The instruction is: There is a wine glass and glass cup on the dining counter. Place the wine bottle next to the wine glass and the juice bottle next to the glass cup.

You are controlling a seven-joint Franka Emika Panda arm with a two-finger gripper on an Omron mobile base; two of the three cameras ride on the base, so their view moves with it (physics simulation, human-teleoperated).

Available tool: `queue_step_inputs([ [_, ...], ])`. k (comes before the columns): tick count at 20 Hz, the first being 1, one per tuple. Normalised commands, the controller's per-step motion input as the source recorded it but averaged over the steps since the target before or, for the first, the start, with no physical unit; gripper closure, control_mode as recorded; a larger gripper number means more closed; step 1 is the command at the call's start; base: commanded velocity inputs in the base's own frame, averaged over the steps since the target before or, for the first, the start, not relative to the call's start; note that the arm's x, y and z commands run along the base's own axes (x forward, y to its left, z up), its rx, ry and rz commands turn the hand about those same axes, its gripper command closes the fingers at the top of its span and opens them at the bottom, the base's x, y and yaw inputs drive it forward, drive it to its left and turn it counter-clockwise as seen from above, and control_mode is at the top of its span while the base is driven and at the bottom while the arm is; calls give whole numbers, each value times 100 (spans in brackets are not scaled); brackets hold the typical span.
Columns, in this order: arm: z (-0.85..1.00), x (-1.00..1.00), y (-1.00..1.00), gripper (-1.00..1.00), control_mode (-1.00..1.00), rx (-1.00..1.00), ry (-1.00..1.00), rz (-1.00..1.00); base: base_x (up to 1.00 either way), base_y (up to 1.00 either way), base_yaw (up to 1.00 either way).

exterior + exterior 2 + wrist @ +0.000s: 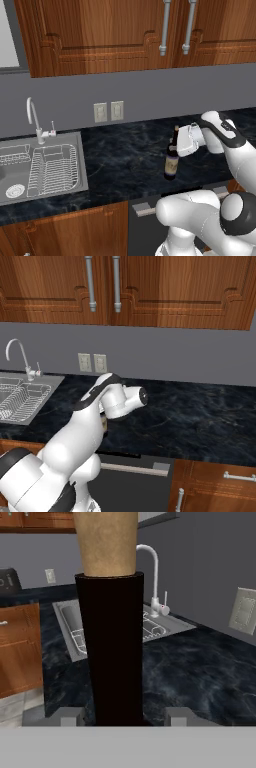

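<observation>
Setting: a black marble worktop [125,160] is running under reddish wooden wall cabinets [100,35], with a grey wall carrying two pale outlets [108,111].
Claw: the gripper [176,145] is reaching sideways at the neck of the wine bottle [171,161], its small grey finger tips [70,717] sitting on either side of the dark neck in the hand view.
Claw state: the jaws are standing apart around the neck; whether they are pressing on the glass I cannot tell, since the tips are cut off by the bottom of that view.
Wine bottle: it is standing upright on the worktop, nearer the front edge than the wall, well to the right of the sink [42,167]; its tan top [106,542] is running off the upper edge of the hand view.
Hidden: in the right base view the white arm [85,421] is covering nearly all of the bottle.
Sink: a wire rack [52,170] is lying in the basin, with a curved white tap [34,120] behind it; the basin's left part is cut off.
</observation>
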Motion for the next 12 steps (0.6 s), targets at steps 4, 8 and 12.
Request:
queue_step_inputs([
  [4, 4, 0, 0, 100, -100, 3, 1, 0, 0, 0, 0],
  [8, 17, 0, 0, 100, -100, 3, 4, 0, 0, 0, 0],
  [12, 42, -21, -4, 100, -100, 0, 0, 0, 0, 0, 0],
])
